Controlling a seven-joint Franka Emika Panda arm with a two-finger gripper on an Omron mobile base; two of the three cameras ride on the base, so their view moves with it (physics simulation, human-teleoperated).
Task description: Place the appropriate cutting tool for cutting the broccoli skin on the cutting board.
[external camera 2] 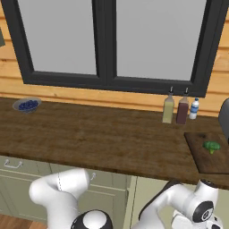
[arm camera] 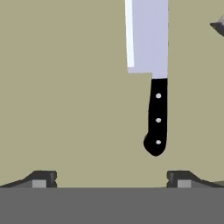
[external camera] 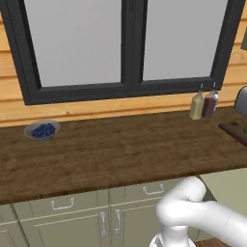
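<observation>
In the hand view the cutting tool (arm camera: 153, 83), a knife with a pale silvery-grey blade and a black riveted handle, lies flat on an olive-beige surface, handle end towards me. My gripper (arm camera: 111, 179) hovers over that surface, open, with nothing between its widely spread fingertips (arm camera: 41, 179). The knife sits right of the gripper's midline, its handle end just above the right tip. The cutting board (external camera 2: 201, 161), a dark brown slab, rests at the counter's right end with a green broccoli floret (external camera 2: 211, 146) on it; its corner (external camera: 236, 129) reaches the left base view's right edge.
A grey bowl of blue berries (external camera: 42, 130) sits far left on the wooden worktop (external camera: 120, 154). Two bottles (external camera 2: 168, 108) and a small white one (external camera 2: 194, 108) stand by the window. A dark grey pointed tip (arm camera: 217, 26) pokes in near the knife blade.
</observation>
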